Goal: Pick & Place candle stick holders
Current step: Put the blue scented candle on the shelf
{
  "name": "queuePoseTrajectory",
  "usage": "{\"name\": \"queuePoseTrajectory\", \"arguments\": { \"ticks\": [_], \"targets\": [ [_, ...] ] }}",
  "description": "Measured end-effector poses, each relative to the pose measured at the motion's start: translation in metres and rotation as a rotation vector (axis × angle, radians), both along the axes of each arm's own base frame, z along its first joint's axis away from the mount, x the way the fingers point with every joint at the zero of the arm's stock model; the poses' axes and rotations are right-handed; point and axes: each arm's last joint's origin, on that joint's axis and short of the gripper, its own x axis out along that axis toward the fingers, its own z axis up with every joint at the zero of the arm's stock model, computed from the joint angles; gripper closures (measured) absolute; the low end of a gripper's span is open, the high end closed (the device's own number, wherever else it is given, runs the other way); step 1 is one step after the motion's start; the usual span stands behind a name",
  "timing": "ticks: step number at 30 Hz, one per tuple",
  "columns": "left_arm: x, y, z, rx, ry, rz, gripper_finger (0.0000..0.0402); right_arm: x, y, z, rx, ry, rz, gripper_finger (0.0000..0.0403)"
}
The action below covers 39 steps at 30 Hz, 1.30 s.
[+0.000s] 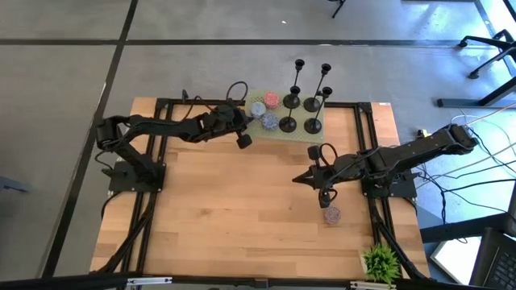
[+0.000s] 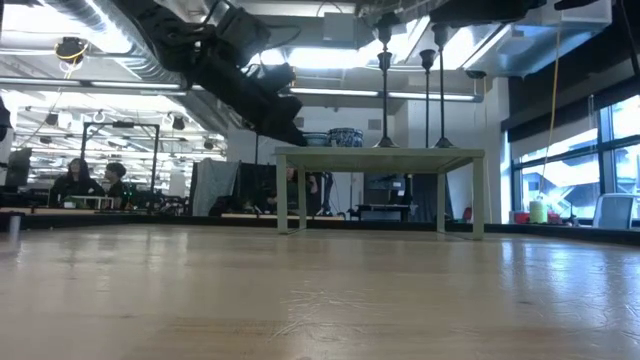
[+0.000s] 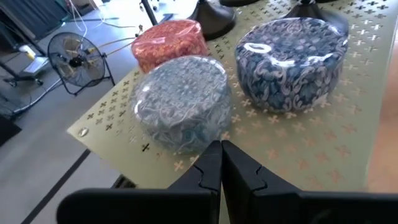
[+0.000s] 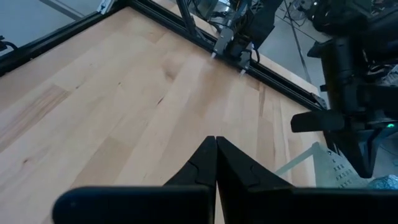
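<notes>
Four black candle stick holders stand by their round bases on a pale green perforated platform at the table's far edge. They also show in the low view. My left gripper is shut and empty just off the platform's left end; in its wrist view it points at three small patterned tins. My right gripper is shut and empty over the bare wood at the table's middle right, nearer than the platform; it also shows in its own wrist view.
A red tin, a grey-blue tin and a dark blue tin sit on the platform's left part, beside the holders. Another small tin lies on the table at the near right. A green plant stands at the near right corner.
</notes>
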Motion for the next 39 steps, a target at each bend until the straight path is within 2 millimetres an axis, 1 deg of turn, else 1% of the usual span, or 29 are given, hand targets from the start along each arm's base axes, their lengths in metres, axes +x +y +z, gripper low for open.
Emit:
{"name": "queuePoseTrajectory", "arguments": {
  "ticks": [6,13,19,34,36,39],
  "targets": [
    [0.003,0.001,-0.001,-0.010,-0.004,-0.026,0.0400,0.000,0.000,0.000,0.004,0.003,-0.002,0.0398],
    [0.007,-0.002,0.004,-0.009,-0.065,-0.079,0.0400,0.000,0.000,0.000,0.005,0.003,-0.002,0.0398],
    [0.007,-0.001,0.005,-0.003,-0.070,-0.077,0.0400,0.000,0.000,0.000,0.007,0.003,-0.003,0.0398],
    [-0.008,0.029,0.005,0.004,-0.070,0.047,0.0400,0.000,0.000,0.000,0.000,0.001,-0.001,0.0398],
    [-0.007,0.029,0.004,-0.017,-0.082,0.024,0.0400,0.000,0.000,0.000,0.000,0.001,-0.001,0.0398],
    [-0.002,0.019,0.005,-0.038,-0.096,-0.066,0.0400,0.000,0.000,0.000,0.000,0.001,-0.001,0.0398]
  ]
}}
